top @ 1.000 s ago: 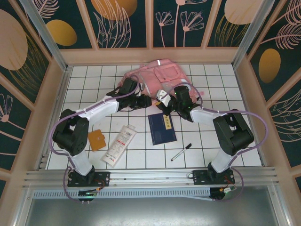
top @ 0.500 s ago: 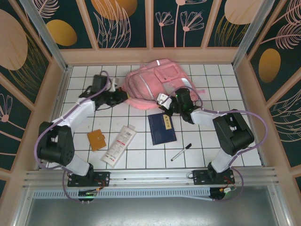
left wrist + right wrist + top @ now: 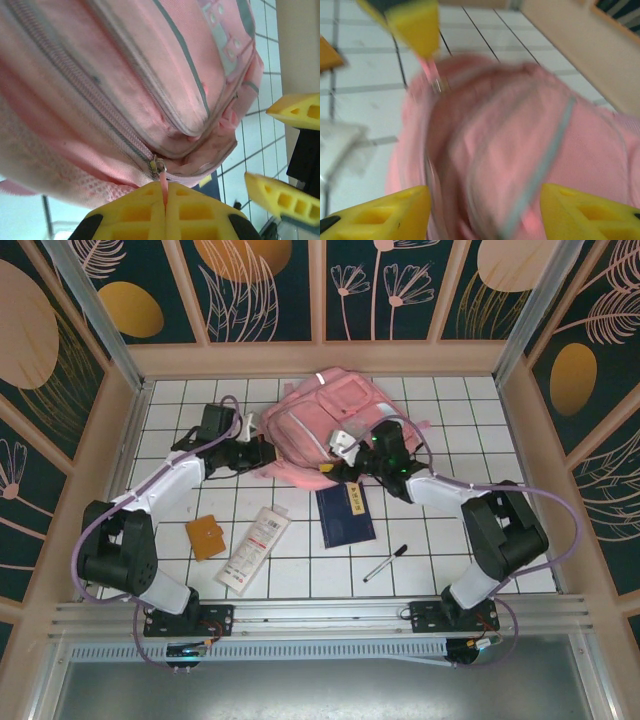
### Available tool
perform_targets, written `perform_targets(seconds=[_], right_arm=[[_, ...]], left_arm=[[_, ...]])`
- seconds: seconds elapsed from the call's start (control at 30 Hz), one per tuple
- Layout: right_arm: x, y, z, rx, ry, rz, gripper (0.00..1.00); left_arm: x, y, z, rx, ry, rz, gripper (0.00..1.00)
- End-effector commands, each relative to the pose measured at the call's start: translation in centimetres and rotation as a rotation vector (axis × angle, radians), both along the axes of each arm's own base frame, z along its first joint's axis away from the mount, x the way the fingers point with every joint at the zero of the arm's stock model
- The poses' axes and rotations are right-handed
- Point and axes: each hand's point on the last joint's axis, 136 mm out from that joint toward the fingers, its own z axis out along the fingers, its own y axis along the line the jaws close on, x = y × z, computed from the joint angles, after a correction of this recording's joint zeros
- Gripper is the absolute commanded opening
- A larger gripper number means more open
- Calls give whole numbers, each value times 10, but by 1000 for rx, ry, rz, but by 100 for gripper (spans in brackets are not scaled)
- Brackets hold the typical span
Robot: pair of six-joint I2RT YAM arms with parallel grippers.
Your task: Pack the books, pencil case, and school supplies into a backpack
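Left gripper [image 3: 166,197] — clamped tight on the pink zipper pull [image 3: 163,179]; you have swung it out to the left, so opening the bag looks under way.
Backpack [image 3: 330,415] — far middle, nudged.
Right gripper [image 3: 482,210] — jaws just sprung apart, holding nothing, hovering over the fabric.
Pencil case [image 3: 254,548], book [image 3: 345,513] — unpacked, nearer you.

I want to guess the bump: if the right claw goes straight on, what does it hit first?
Most likely the pink backpack: it lies right ahead of the open right claw, though the blurry picture hides how far.
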Motion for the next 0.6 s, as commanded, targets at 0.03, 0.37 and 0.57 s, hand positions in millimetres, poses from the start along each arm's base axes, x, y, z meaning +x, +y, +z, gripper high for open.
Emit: perform_targets(seconds=[0.03, 0.37, 0.57], right_arm=[[5, 44, 5, 111, 48, 25, 58], [18, 22, -35, 33, 18, -71, 0], [6, -14, -36, -56, 1, -78, 0]], left_arm=[[-2, -22, 20, -109, -21, -35, 0], [24, 12, 52, -82, -78, 102, 0], [59, 115, 32, 202, -156, 309, 0]])
